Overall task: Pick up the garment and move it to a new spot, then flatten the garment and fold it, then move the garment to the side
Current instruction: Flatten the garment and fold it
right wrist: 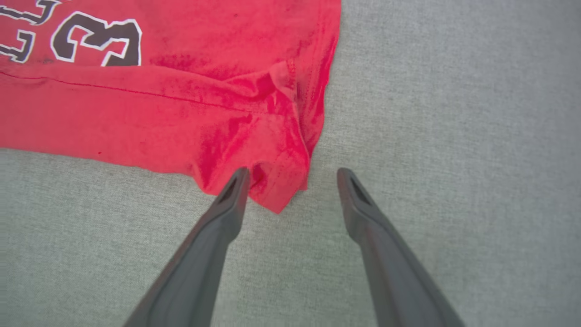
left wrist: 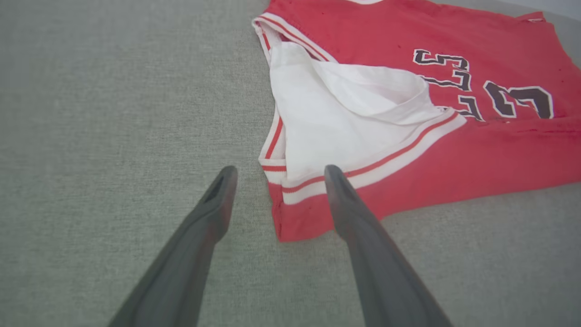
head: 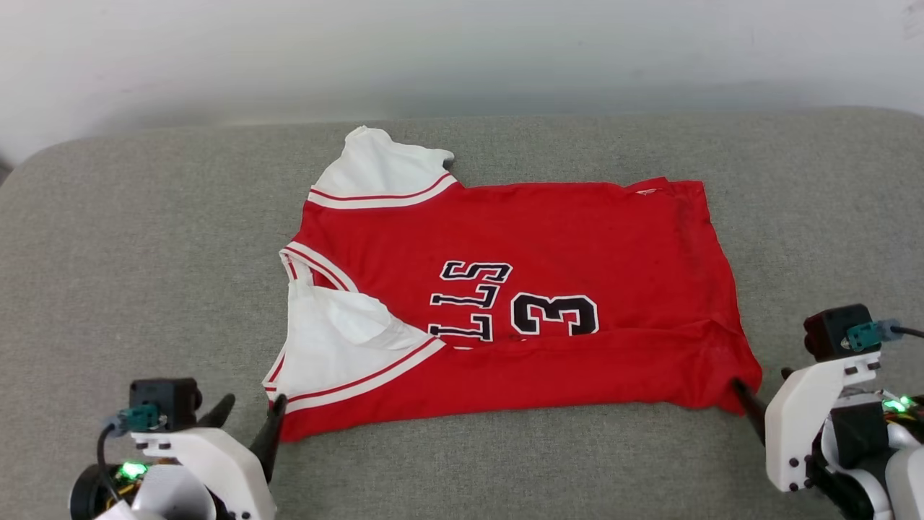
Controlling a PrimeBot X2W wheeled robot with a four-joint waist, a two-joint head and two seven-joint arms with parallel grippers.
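As the red jersey (head: 520,238) lies left-to-right toward the counter's (head: 144,253) near edge, the left pincer (head: 253,408) and right pincer (right wrist: 292,171) gape empty at its near corners.

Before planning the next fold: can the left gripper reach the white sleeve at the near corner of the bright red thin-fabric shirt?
Probably yes: the left gripper is open right at the white sleeve of the red shirt, nothing lying between.

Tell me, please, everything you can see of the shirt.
The shirt is thin red fabric with white sleeves, red-and-white stripe trim and black, white-edged lettering and a 3. It lies flat on the grey surface, neck to the left, near long edge folded up over the print. The left claw and right claw, both open, sit at its near corners.
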